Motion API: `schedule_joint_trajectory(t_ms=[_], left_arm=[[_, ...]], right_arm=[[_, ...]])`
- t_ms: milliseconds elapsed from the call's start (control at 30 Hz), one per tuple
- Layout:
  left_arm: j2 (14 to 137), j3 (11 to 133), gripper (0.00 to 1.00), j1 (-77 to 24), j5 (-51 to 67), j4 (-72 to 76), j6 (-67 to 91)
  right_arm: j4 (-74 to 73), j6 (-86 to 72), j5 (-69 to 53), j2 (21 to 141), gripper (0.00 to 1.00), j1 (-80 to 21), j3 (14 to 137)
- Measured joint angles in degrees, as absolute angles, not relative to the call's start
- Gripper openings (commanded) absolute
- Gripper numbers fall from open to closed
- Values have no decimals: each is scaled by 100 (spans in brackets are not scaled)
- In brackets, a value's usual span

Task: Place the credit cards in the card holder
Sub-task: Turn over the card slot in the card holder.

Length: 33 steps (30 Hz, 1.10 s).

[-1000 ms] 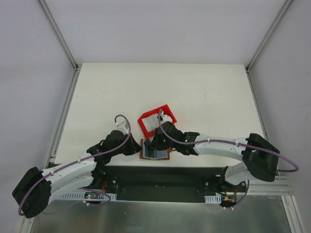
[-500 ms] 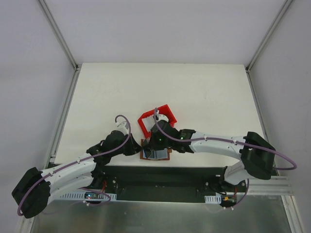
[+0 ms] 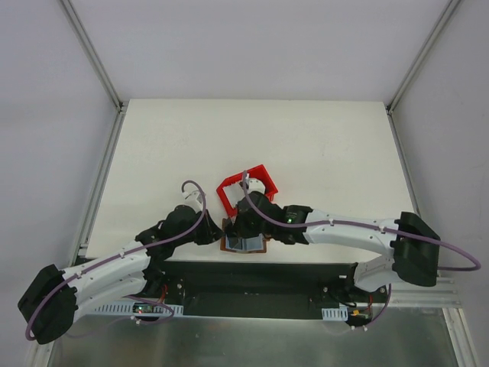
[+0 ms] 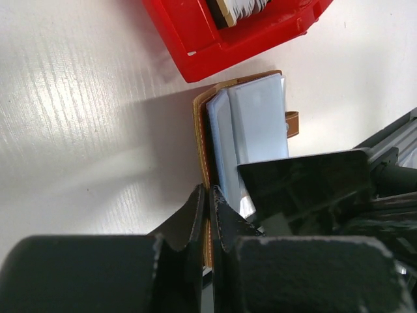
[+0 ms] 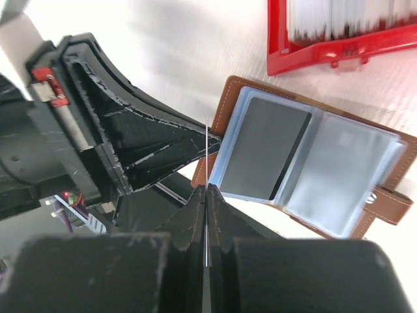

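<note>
The brown card holder lies open at the table's near edge, its pale blue sleeves facing up. A dark card sits in one sleeve. My left gripper is shut on the holder's brown cover edge. My right gripper is shut on a thin credit card, seen edge-on just beside the holder's left sleeve. From above, both grippers meet over the holder, the left gripper at its left side and the right gripper on top.
A red plastic tray stands just behind the holder and holds a stack of pale cards. The table's front edge and the dark base rail lie right below the holder.
My right gripper has shifted a little left and nearer, and risen a little over the open holder, with the card in it. The left gripper has kept its hold and place.
</note>
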State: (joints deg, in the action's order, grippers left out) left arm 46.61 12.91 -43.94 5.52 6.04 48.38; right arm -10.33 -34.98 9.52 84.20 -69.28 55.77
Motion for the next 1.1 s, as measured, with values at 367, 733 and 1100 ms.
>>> schedule_joint_trajectory(t_ms=[367, 733, 1100], left_arm=[[4654, 1577, 0, -4394, 552, 458, 4700], [4950, 1844, 0, -4582, 576, 351, 4587], [5614, 2423, 0, -5146, 412, 349, 4429]], right_arm=[[-1400, -3745, 1828, 7644, 0, -6936, 4805], [-1227, -3940, 1782, 8315, 0, -6904, 4624], [-1299, -4049, 1907, 8101, 0, -6818, 4495]])
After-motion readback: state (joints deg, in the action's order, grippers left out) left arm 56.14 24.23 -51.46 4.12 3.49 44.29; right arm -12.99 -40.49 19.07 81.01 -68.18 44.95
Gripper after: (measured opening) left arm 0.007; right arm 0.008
